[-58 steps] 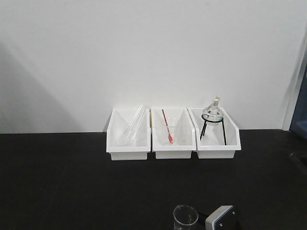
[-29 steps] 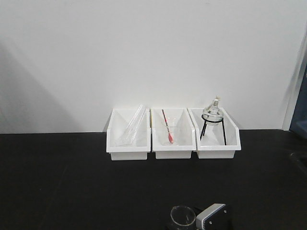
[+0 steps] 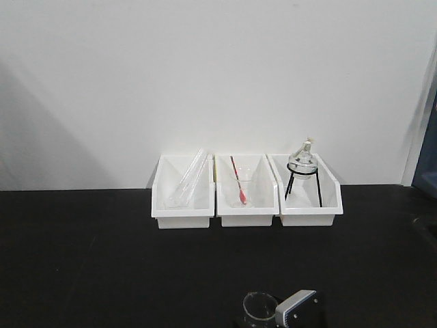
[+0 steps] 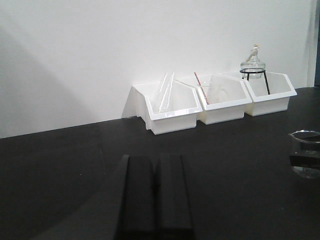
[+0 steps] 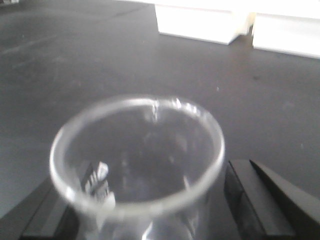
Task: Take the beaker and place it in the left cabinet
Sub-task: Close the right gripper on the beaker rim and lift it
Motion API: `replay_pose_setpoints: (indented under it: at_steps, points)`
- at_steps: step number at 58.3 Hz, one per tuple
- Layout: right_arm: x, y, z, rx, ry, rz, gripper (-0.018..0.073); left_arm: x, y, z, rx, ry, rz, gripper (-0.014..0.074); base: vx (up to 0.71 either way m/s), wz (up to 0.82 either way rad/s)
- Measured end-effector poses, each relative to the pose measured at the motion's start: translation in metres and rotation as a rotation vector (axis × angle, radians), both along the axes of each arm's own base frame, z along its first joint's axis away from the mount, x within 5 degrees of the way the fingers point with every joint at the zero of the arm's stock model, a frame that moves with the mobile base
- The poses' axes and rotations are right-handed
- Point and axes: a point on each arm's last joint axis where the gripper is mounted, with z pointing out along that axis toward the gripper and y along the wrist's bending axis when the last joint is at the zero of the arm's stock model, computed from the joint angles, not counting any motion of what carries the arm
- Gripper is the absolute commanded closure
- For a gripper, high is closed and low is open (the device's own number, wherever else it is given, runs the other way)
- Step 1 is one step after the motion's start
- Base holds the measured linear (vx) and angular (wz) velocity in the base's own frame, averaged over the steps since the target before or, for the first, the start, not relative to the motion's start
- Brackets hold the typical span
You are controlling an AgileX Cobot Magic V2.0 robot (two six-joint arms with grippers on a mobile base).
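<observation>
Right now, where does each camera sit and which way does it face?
Front: high, facing bins and wall across the bench; right arm shows at the bottom.
Left wrist: low over the bench, facing bins; shut left gripper in foreground.
Right wrist: looks down into the beaker; right gripper flanks it.
Shared: all three show beaker and bins.

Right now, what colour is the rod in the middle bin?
The rod is red; front-facing view shows it best.

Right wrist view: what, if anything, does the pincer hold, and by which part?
The right pincer holds nothing yet; its open fingers stand either side of the beaker.
</observation>
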Motion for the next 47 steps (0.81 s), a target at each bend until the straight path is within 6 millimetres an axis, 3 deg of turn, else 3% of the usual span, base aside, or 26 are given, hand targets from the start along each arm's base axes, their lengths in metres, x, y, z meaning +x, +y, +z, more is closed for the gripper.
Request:
replay_pose_setpoints:
  at_steps: [17, 26, 39, 47]
  points:
    - [0.0096, 0.0029, 0.0065, 0.015, -0.035, -0.001, 0.0016, 0.0, 0.0, 0.0, 0.0, 0.0, 0.0, 0.0596, 0.0, 0.0]
    - [0.0096, 0.003, 0.0065, 0.016, -0.034, 0.0, 0.0177, 0.0, 0.0, 0.0, 0.0, 0.0, 0.0, 0.0596, 0.0, 0.0]
    - [0.0096, 0.0029, 0.0065, 0.017, -0.033, -0.001, 0.0575, 0.0, 0.0, 0.0, 0.0, 0.0, 0.0, 0.0596, 0.0, 0.0]
    - [0.005, 0.0014, 0.0088, 0.013, -0.026, -0.003, 0.0571, 0.0, 0.0, 0.0, 0.0, 0.0, 0.0, 0.0596, 0.0, 0.0]
